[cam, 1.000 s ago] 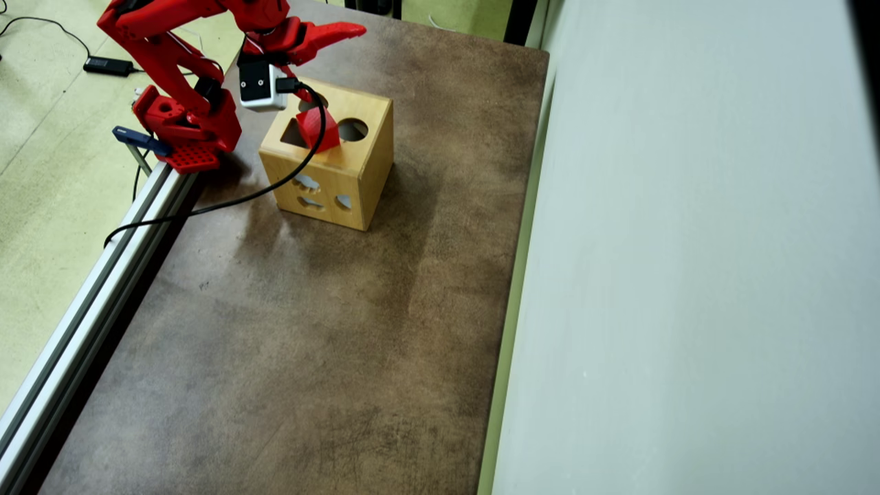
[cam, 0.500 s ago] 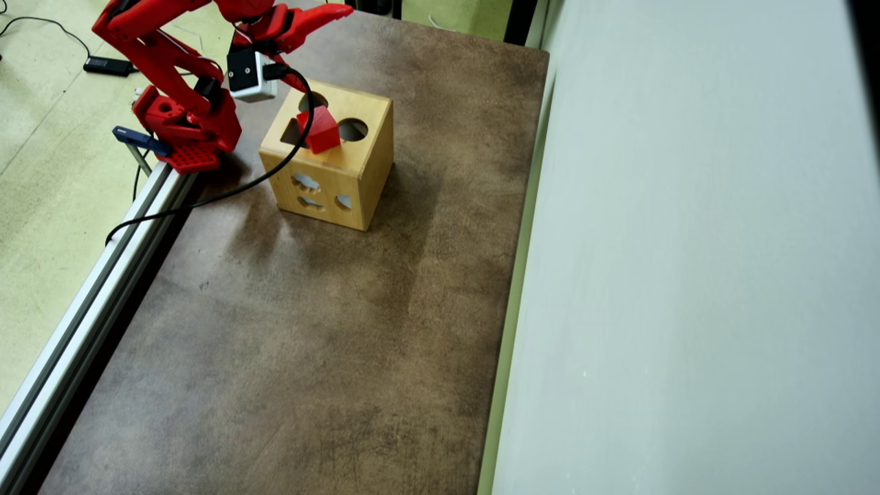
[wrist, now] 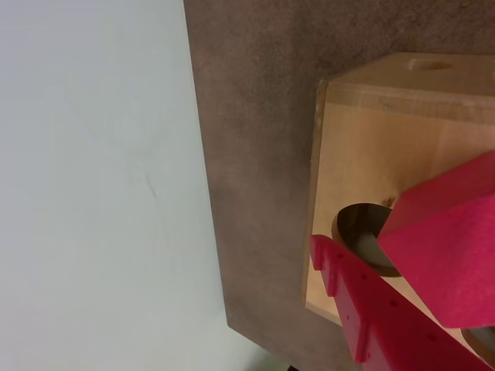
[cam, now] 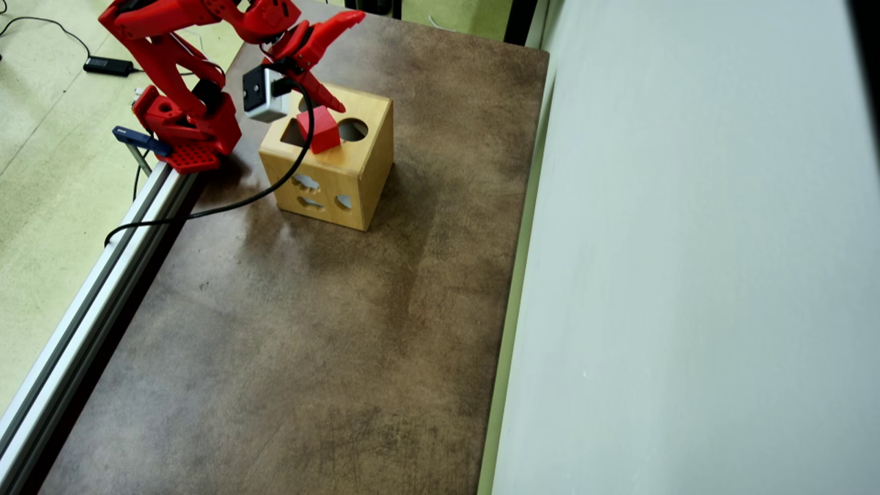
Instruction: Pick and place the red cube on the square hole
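Note:
The red cube (cam: 320,129) lies tilted on top of the light wooden box (cam: 344,175). It covers the right part of the square hole (cam: 290,135), whose dark left part still shows. My gripper (cam: 350,62) is open above the box's rear edge. One finger tip hangs just behind the cube without touching it, and the other finger points away over the table. In the wrist view the cube (wrist: 448,247) fills the lower right, next to one red finger (wrist: 387,317) and the round cut-out (wrist: 360,232).
A round cut-out (cam: 352,129) lies right of the cube, with several more shapes on the box's front face. The brown table (cam: 309,330) meets a pale wall (cam: 687,275) on the right and a metal rail (cam: 82,309) on the left. A black cable (cam: 206,206) trails from the wrist camera.
The open gripper drew back to the left, then swung back over the box's rear edge. The cube stayed on the box top and now lies a little flatter.

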